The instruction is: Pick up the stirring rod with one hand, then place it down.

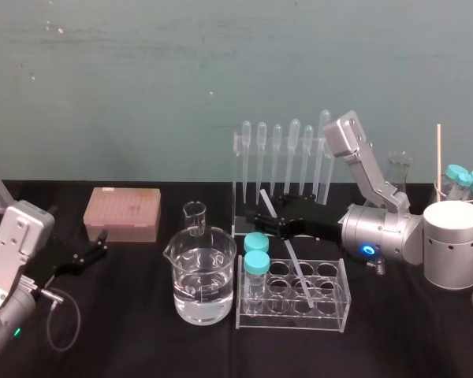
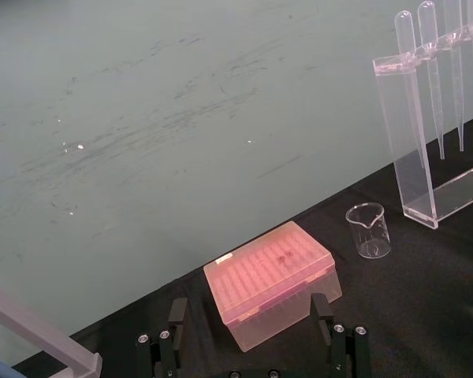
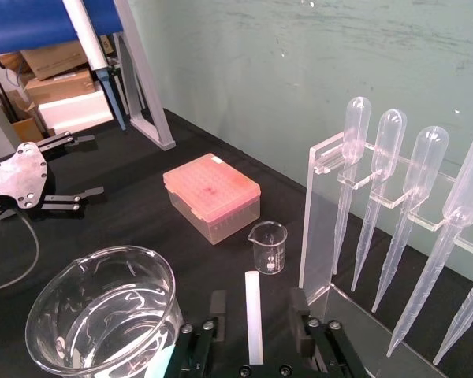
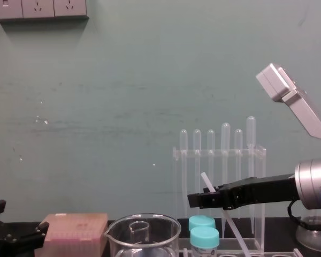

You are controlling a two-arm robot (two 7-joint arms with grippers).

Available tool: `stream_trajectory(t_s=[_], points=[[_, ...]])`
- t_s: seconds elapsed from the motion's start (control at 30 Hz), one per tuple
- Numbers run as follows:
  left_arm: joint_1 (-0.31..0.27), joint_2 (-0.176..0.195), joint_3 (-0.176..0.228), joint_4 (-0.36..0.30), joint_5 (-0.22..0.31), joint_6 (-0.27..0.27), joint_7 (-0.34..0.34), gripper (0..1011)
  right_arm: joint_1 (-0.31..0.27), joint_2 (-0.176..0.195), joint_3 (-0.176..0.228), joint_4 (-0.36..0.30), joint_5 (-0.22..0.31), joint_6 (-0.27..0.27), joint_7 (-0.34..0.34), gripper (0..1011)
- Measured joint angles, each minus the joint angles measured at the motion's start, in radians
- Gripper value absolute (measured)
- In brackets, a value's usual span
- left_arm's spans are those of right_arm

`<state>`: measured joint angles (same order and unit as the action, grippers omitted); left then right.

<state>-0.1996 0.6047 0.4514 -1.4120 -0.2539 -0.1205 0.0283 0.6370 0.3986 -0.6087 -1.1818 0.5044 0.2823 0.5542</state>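
The right gripper (image 3: 258, 301) had the stirring rod (image 3: 254, 327) between its fingers (image 3: 218, 305), with a dark gap on each side. A big beaker (image 3: 102, 315) of water stood near it. Past the rod were a small beaker (image 3: 266, 246), a pink box (image 3: 213, 194) and a clear rack (image 3: 322, 213) of pipettes (image 3: 351, 165). Far off lay the left gripper (image 3: 72, 167), its fingers apart.

A laboratory: a pipette rack (image 1: 237, 189), a glass beaker (image 1: 203, 260) (clear liquid (image 1: 201, 303) inside), a test-tube rack (image 1: 292, 320), a pink tip box (image 1: 122, 214).

Right pincer (image 1: 262, 220) mid-air, fingers spread (left pincer (image 1: 101, 245) low, likewise)
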Motion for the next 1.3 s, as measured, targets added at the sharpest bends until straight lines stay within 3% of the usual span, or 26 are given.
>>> stream_trajectory(t_s=[0.43,0.67,0.83,0.87,0.9,1.0,1.1,1.17,1.3], points=[[0.000,0.000,0.000,0.000,0.000,0.000,0.000,1000,0.000,0.000,0.000,0.000,0.001,0.000,-0.001,110],[0.000,0.000,0.000,0.000,0.000,0.000,0.000,1000,-0.008,-0.001,0.007,-0.003,-0.003,-0.022,-0.004,64],[0.000,0.000,0.000,0.000,0.000,0.000,0.000,1000,-0.052,-0.002,0.039,-0.027,-0.015,-0.147,-0.009,64],[0.000,0.000,0.000,0.000,0.000,0.000,0.000,1000,-0.072,-0.001,0.051,-0.038,-0.019,-0.199,-0.009,64],[0.000,0.000,0.000,0.000,0.000,0.000,0.000,1000,-0.072,-0.001,0.051,-0.038,-0.019,-0.199,-0.009,64],[0.000,0.000,0.000,0.000,0.000,0.000,0.000,1000,-0.121,0.003,0.080,-0.065,-0.028,-0.320,-0.008,64],[0.000,0.000,0.000,0.000,0.000,0.000,0.000,1000,-0.163,0.009,0.105,-0.092,-0.027,-0.393,-0.005,64],[0.000,0.000,0.000,0.000,0.000,0.000,0.000,1000,-0.191,0.012,0.122,-0.111,-0.026,-0.438,-0.003,64],[0.000,0.000,0.000,0.000,0.000,0.000,0.000,1000,-0.218,0.015,0.141,-0.134,-0.027,-0.478,-0.003,62]])
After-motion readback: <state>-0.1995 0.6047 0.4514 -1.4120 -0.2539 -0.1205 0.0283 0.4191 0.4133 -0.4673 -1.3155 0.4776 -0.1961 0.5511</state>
